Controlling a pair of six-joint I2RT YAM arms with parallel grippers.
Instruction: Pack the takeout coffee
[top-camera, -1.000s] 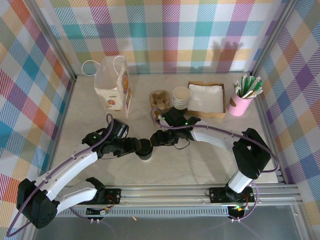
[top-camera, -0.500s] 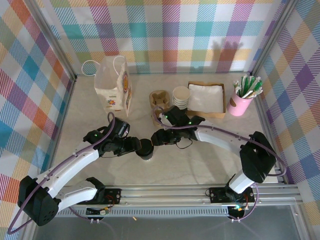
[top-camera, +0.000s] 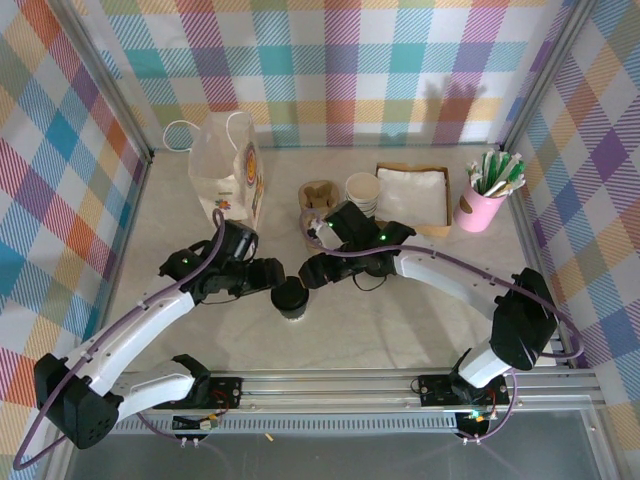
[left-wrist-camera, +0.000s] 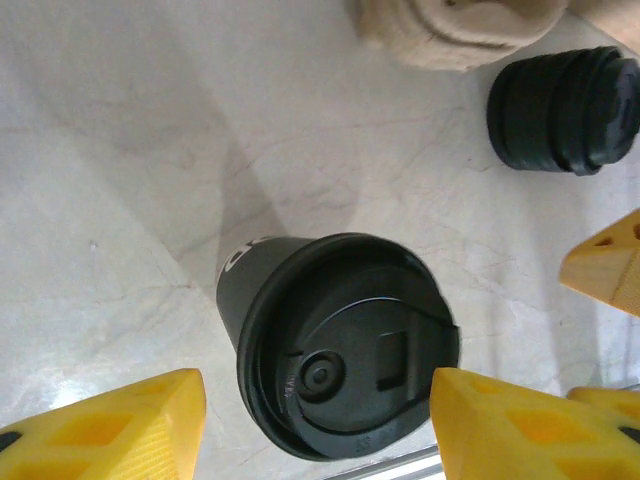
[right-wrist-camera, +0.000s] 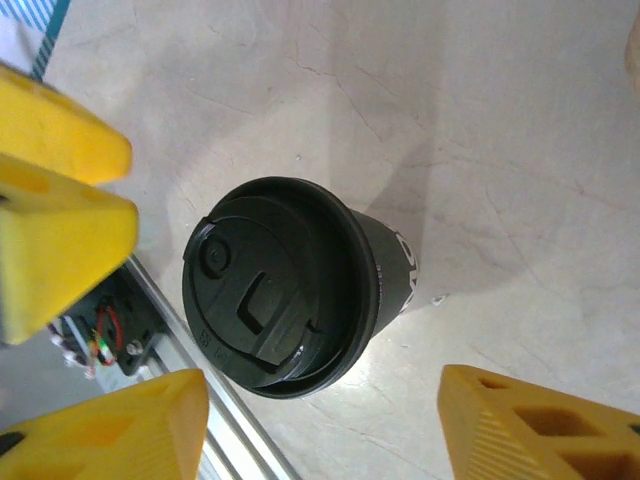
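Takeout coffee (top-camera: 291, 297) is noted upright on the worktop (top-camera: 400, 320), lid seated, the paper bag (top-camera: 228, 175) behind it to the left. Left gripper (top-camera: 272, 280) and right gripper (top-camera: 312, 272) are seen just behind it, one each side, jaws of both open and empty. Cup is judged light, thin-walled, crushable, lid slick; a gentle hold on the wall just under the lid rim is advised.

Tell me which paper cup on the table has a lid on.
The dark grey cup standing alone at mid-table: it is capped in black. The stacked cups behind it are white-rimmed and open-topped.
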